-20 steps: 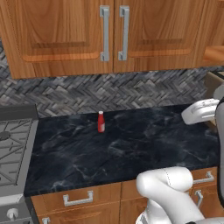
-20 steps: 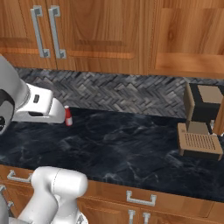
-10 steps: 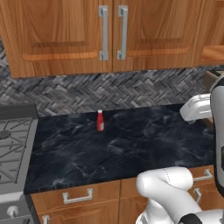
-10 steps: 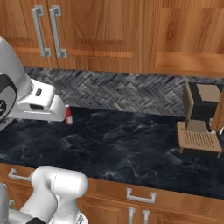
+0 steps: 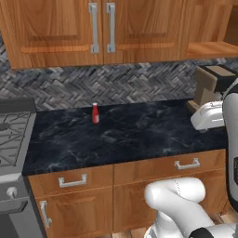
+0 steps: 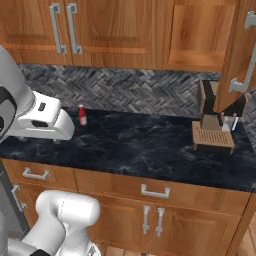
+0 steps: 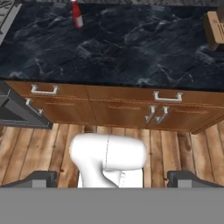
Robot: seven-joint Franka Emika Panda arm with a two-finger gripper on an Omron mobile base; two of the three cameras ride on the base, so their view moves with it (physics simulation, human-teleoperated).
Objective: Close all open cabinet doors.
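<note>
An open cabinet door (image 6: 243,55) of brown wood hangs swung outward at the right, its grey bar handle (image 6: 242,79) facing me. Beside it the open cabinet (image 6: 197,35) shows its bare inside and shelf (image 5: 210,48). Two closed cabinet doors (image 5: 100,28) with paired vertical handles fill the upper left, also the closed doors (image 6: 65,27). My hand (image 5: 209,116) hovers well to the left of the open door. In the hand view my gripper (image 7: 113,180) points down at the floor, open and empty, fingertips (image 7: 38,179) wide apart.
A small red bottle (image 5: 95,113) stands on the black marble counter (image 5: 121,139) near the backsplash. A brown coffee machine (image 6: 215,122) sits under the open door. A stove (image 5: 11,139) is at the left. Lower drawers and doors (image 7: 157,109) front a wooden floor.
The whole scene has shifted left in the left base view and shrunk in the right one, so the base has moved back and to the right. The coffee machine, open cabinet and open door have come further into view.
</note>
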